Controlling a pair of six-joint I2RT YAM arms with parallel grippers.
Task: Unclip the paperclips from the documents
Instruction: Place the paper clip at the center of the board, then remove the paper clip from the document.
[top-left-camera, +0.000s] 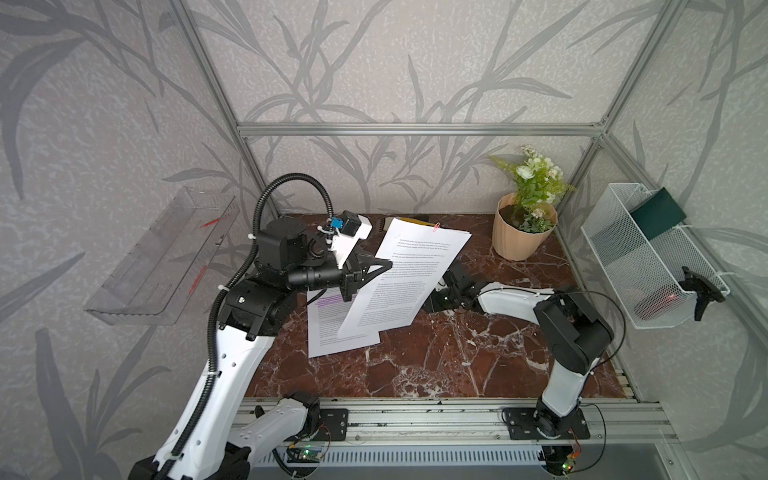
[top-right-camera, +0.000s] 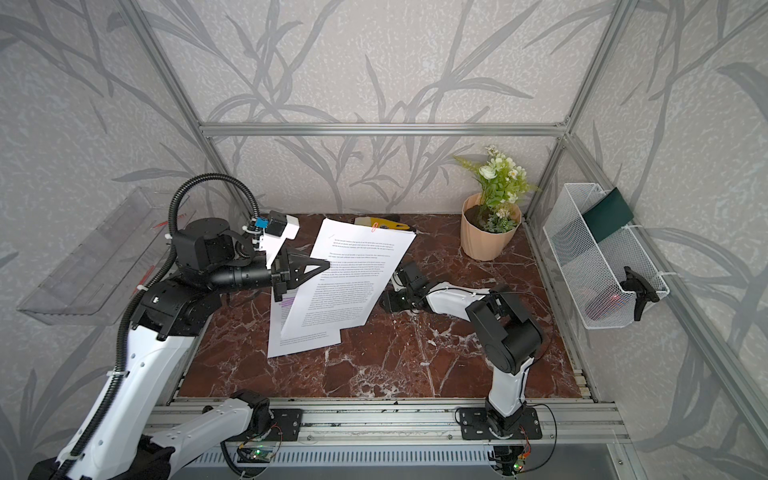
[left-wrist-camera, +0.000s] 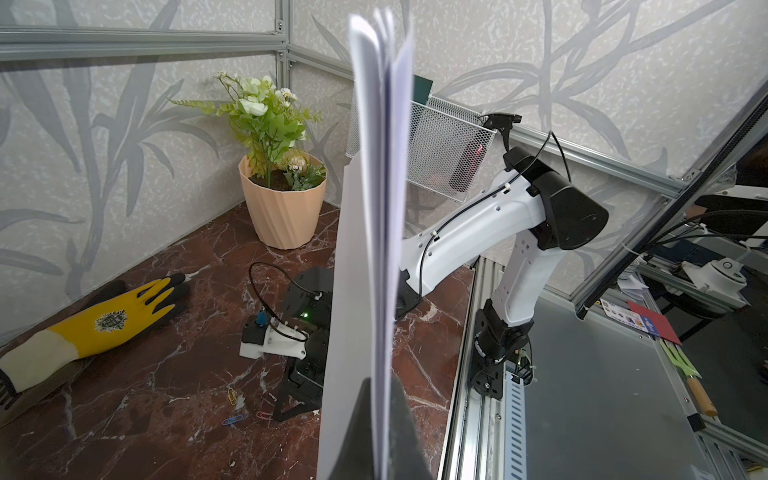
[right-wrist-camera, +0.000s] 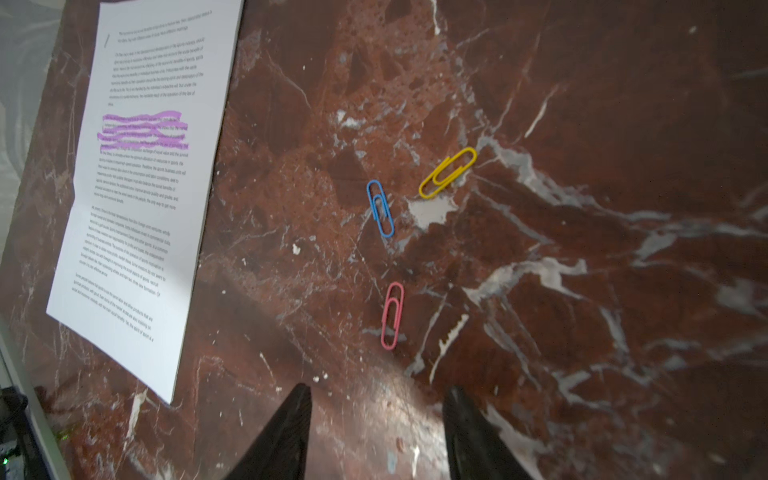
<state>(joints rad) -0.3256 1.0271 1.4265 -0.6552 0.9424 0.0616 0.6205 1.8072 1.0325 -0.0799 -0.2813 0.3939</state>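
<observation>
Marked document (right-wrist-camera: 141, 187): lies flat on the table (top-left-camera: 457, 357), nearest my bases, purple streaks up. No clip visible on it.
Left gripper (top-left-camera: 386, 265): jaws pressed together on the side edge of the unmarked document (top-left-camera: 411, 274), holding it tilted up off the table. I cannot tell whether its lower corner touches the marked document.
Right gripper (right-wrist-camera: 378, 388): jaws spread with nothing between them, low over the table behind the raised sheets.
Loose clips: the pink clip (right-wrist-camera: 392, 316), blue clip (right-wrist-camera: 380, 208) and yellow clip (right-wrist-camera: 448, 172) lie on bare table just ahead of my right fingertips. They are apart from each other and clear of both documents.
Remaining clip: the red clip (top-left-camera: 436, 227) sits on the far top edge of the unmarked document, well above my right gripper.
Step in hand (judgement): fetch the red clip with the right gripper.
Method: lift the right gripper clear of the loose clips and come to the top edge from beyond it. Set the jaws along the clip's length and pinch wire only, no paper. Draw it straight off the edge while the left gripper holds firm.
Risk: the left wrist view shows the sheets fanning apart at the top. A sideways tug may crease them or drag them out of my left pinch.
Back of table: the yellow glove (left-wrist-camera: 104, 320) and flower pot (top-left-camera: 521, 237) stand near that edge, so keep the right elbow away from them.
</observation>
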